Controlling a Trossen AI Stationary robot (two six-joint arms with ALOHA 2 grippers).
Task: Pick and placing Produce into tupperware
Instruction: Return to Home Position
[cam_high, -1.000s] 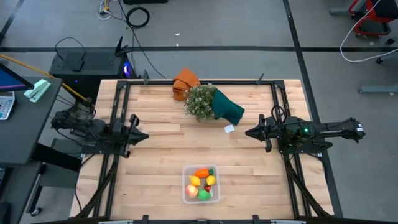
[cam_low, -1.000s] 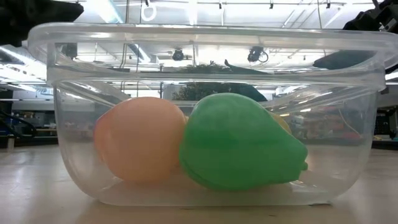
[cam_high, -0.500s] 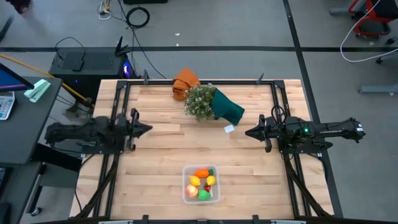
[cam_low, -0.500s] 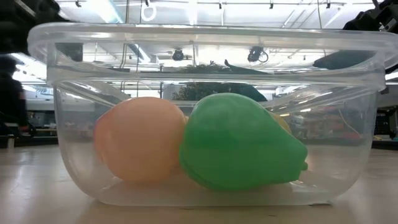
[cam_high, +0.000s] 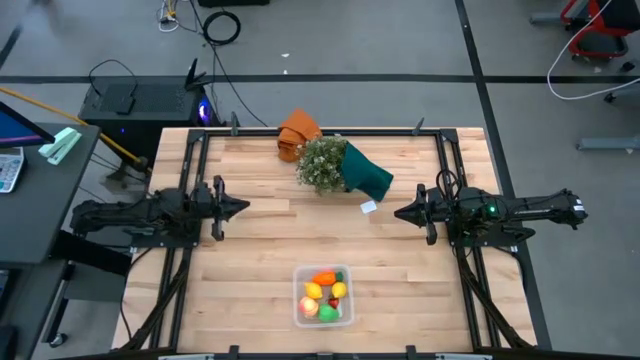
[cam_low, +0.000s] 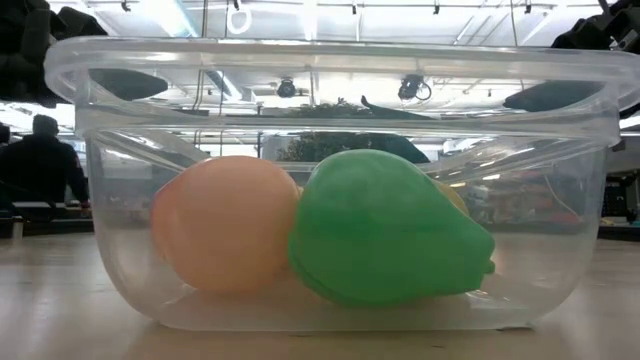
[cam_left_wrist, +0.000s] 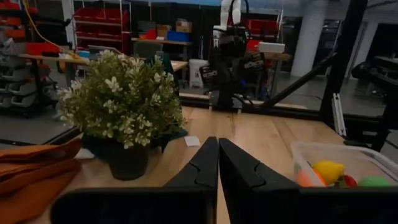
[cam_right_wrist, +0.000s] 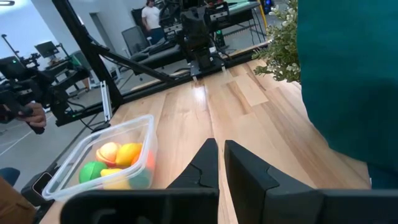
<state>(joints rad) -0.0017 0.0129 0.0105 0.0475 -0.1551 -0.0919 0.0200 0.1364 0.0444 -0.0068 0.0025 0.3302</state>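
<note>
Planks of pale wood make up the table (cam_high: 260, 250), framed by dark rails, with grey concrete floor (cam_high: 400, 50) and loose cables around it. At 6 o'clock on the table we see the clear rectangular plastic tupperware (cam_high: 298, 300). It holds two yellow toy lemons (cam_high: 338, 290), an orange toy carrot (cam_high: 324, 278) and a small red berry (cam_high: 333, 301).

At 12 o'clock a bushy green-beige plant (cam_high: 322, 163) stands beside a teal cloth (cam_high: 368, 172), and a crumpled orange cloth (cam_high: 297, 133) touches it toward 11. A small white tag (cam_high: 368, 207) lies just beside the teal cloth.

The left gripper (cam_high: 238, 208) hangs at 9 o'clock with its fingers pressed together. The right gripper (cam_high: 400, 212) hangs at 3 o'clock, its fingers shut. Both hold nothing and are well apart from the container.

From table height the container wall fills our view. A pink-orange toy peach (cam_low: 225, 225) and a green rounded piece (cam_low: 385, 240) hide the fruit behind them, and we cannot tell which toy the green piece belongs to. Past the container's edge a person (cam_low: 45, 165) stands in the room, too dark to make out.
</note>
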